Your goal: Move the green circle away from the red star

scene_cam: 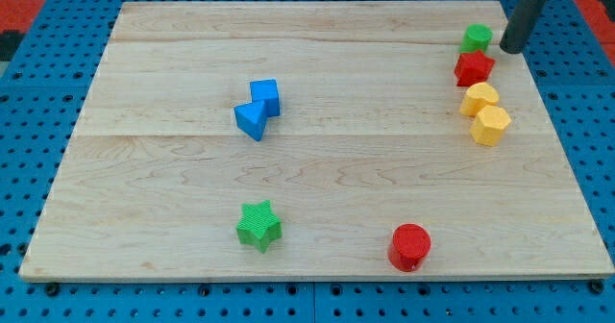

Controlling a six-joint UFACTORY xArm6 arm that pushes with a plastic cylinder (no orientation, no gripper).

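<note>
In the camera view, the green circle (475,37) was seen at the far right of the wooden board (173,160), touching the red star (474,68) just nearer. No long axis could be made out on it. My tip (509,47) was placed just right of it; no pincer was carried. No containers were seen.

We note a pale wooden board (317,169) carrying: green circle (475,38) touching red star (474,68) far right; two yellow blocks (485,113) just nearer; blue blocks (258,109) centre-left; green star (258,226), red cylinder (410,246) near edge.
</note>
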